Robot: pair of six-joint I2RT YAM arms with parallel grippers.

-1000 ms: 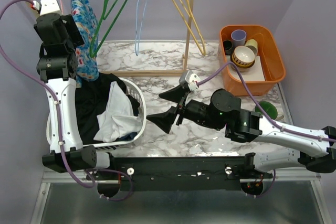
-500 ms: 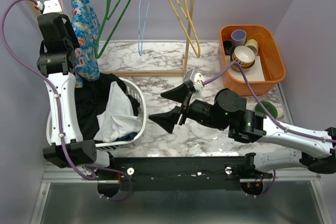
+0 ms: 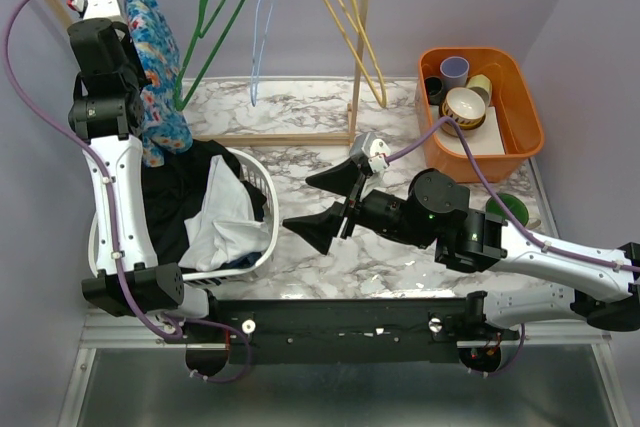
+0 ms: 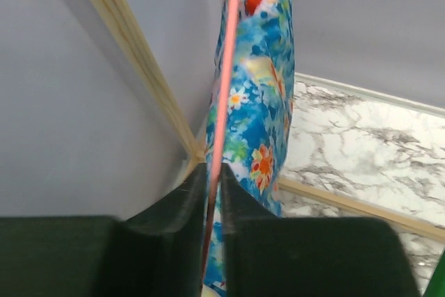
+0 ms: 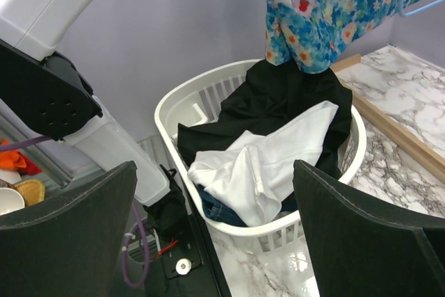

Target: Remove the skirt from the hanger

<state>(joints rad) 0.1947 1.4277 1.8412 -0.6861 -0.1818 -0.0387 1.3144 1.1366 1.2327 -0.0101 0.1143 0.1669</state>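
**Top view.** Three bare hangers are on the rail: a green hanger [image 3: 214, 35], the hanger [image 3: 256, 47] in light blue, and a yellow hanger [image 3: 349, 32]. One floral garment [image 3: 155, 57] hangs at the rail's left end. There is one white basket [image 3: 268, 197] and one orange bin [image 3: 520, 97].

The left arm stands up along the wall with its wrist against the floral garment. The right arm reaches high above the table. The right gripper [image 3: 295, 203] has its jaws spread wide and points at the basket. Other clothes lie heaped in that basket, just beyond those jaws and well below the left ones.

**Left wrist.** The left gripper [image 4: 214, 172] has its jaws drawn narrow, with one pink hanger wire [image 4: 224, 88] running between them. I cannot tell whether they pinch it.

**Right wrist.** Ahead, between the wide fingers, is the basket. It holds a black garment and one white garment [image 5: 261, 161].
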